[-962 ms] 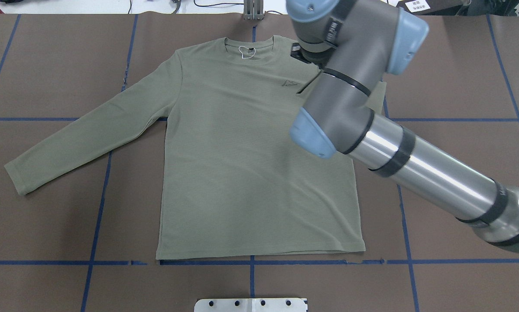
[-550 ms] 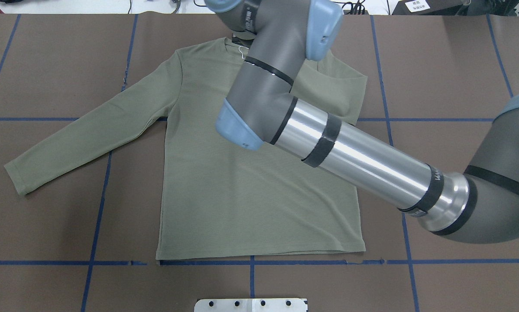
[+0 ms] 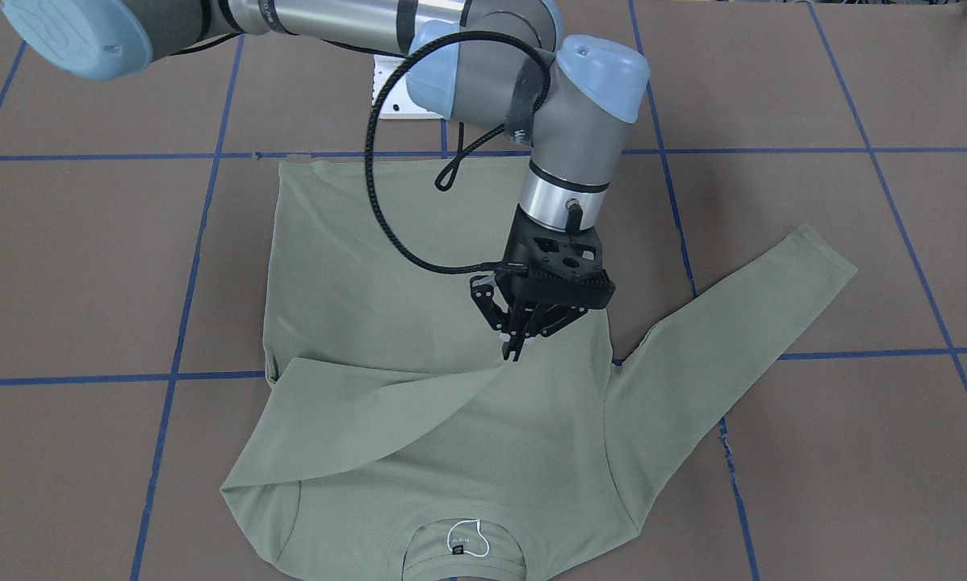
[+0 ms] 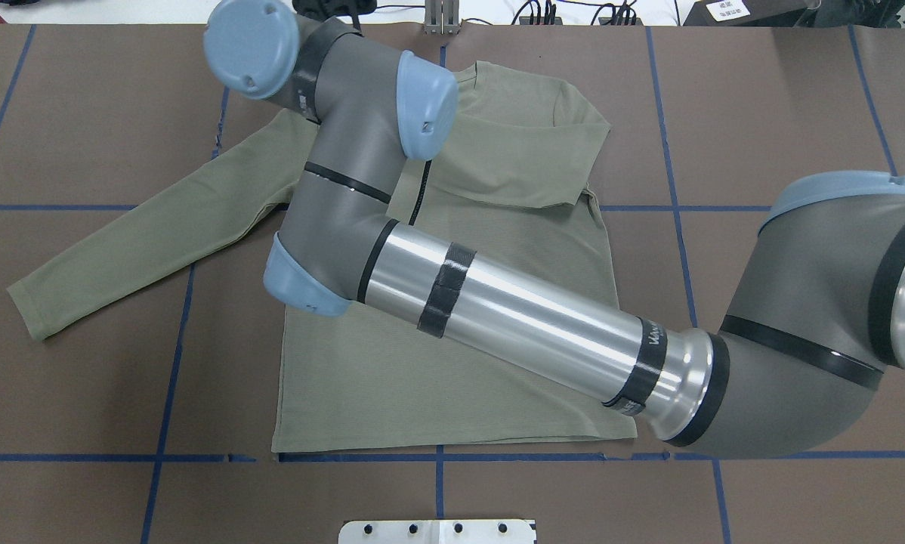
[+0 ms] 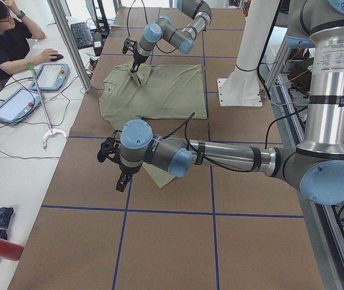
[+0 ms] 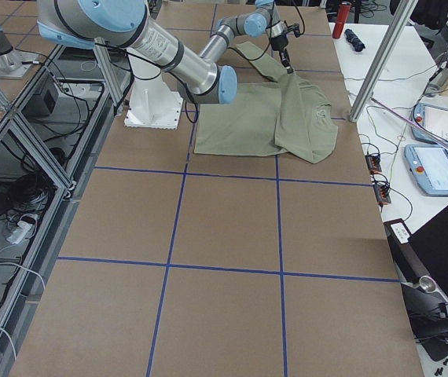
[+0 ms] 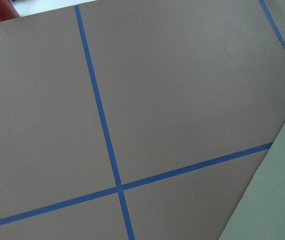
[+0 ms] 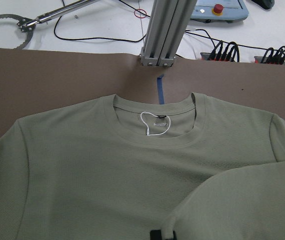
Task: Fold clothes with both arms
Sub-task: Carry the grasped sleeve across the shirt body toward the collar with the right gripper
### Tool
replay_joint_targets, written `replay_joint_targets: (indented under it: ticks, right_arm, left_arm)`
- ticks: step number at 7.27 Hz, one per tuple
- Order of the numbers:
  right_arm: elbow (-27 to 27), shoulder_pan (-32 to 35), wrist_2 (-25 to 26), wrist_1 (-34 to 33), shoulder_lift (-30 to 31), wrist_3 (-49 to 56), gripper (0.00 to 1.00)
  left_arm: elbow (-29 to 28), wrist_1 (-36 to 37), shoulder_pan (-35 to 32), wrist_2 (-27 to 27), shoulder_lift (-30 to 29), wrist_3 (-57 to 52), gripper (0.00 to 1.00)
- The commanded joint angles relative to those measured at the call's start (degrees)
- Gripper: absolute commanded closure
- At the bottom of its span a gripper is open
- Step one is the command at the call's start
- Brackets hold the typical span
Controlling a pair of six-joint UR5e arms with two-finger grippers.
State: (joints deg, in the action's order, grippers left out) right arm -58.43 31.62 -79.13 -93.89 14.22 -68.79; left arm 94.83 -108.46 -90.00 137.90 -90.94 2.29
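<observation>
The pale green long-sleeved shirt [image 3: 419,266] lies flat on the brown table, neck toward the far edge [image 4: 498,75]. My right gripper [image 3: 517,349] is shut on the cuff of the shirt's right sleeve [image 3: 370,420]. It holds the cuff high above the chest, so the sleeve slants down to the body. The overhead view hides this gripper under its own wrist [image 4: 347,128]. The left sleeve [image 4: 135,242] lies spread out. My left gripper [image 5: 121,176] hovers near that sleeve's end; I cannot tell whether it is open or shut. Its wrist view shows only the sleeve's edge [image 7: 272,200].
The white pedestal base [image 3: 395,97] stands at the robot side of the table. An aluminium post [image 8: 165,30] rises behind the collar. Blue tape lines [image 7: 107,150] grid the table. An operator [image 5: 3,42] sits beyond the far edge, with tablets [image 5: 15,103] there.
My right arm has swept leftward across the shirt. It has carried the right sleeve over the chest, and the sleeve is still held up over the body. The left sleeve has not moved.
</observation>
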Motion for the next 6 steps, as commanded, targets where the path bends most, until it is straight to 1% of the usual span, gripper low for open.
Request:
replay_joint_targets:
  ticks: [1, 2, 3, 4, 5, 6]
  right_arm:
    - [7.16, -2.18, 2.49, 5.81, -3.82, -0.20, 1.00]
    - [8.15, -2.18, 2.49, 6.08, -5.24, -1.16, 1.00]
    - [10.34, -2.18, 2.49, 10.44, -6.30, -1.86, 0.84]
    - [15.67, -2.27, 2.40, 14.40, -9.27, -3.44, 0.60]
    - [16.68, -2.27, 2.40, 15.65, -9.65, -3.11, 0.16]
    - [16.77, -2.18, 2.40, 15.67, -9.91, -3.02, 0.06]
  left_arm:
    - [0.00, 0.00, 0.00, 0.00, 0.06, 0.00, 0.00]
    - [0.00, 0.00, 0.00, 0.00, 0.06, 0.00, 0.00]
    - [0.00, 0.00, -0.08, 0.09, 0.06, 0.00, 0.00]
    - [0.09, 0.00, -0.08, 0.09, 0.06, 0.00, 0.00]
    - [0.18, 0.00, -0.08, 0.09, 0.06, 0.00, 0.00]
    - [0.01, 0.00, -0.08, 0.09, 0.06, 0.00, 0.00]
